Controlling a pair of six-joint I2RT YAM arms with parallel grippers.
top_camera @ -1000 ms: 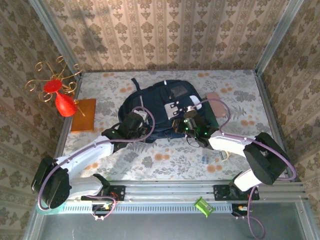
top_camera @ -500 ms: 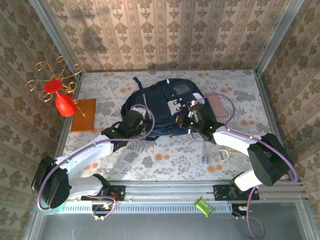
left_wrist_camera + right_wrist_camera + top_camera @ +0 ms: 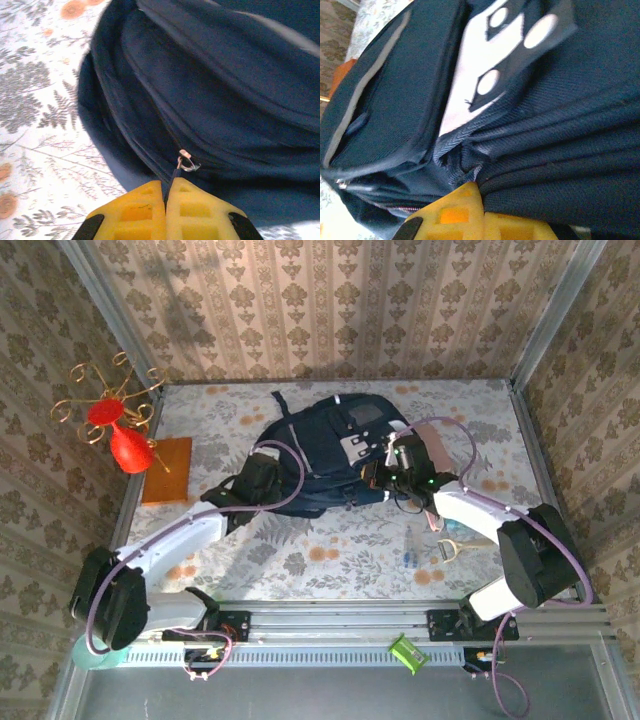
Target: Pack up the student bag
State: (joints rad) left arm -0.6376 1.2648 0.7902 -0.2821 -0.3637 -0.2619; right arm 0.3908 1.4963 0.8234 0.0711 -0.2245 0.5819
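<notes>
Two pinches on the soft, limp student bag (image 3: 325, 455) — left gripper (image 3: 165, 186) clamps its zip pull (image 3: 186, 162), right gripper (image 3: 482, 202) fabric.

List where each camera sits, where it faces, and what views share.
Top external: above, behind the bases, looking down at the table; both arms show.
Left wrist: on the left arm, facing the zip pull pinched in the left gripper.
Right wrist: on the right arm, facing fabric pinched in the right gripper.
Shared: all three see the student bag.
</notes>
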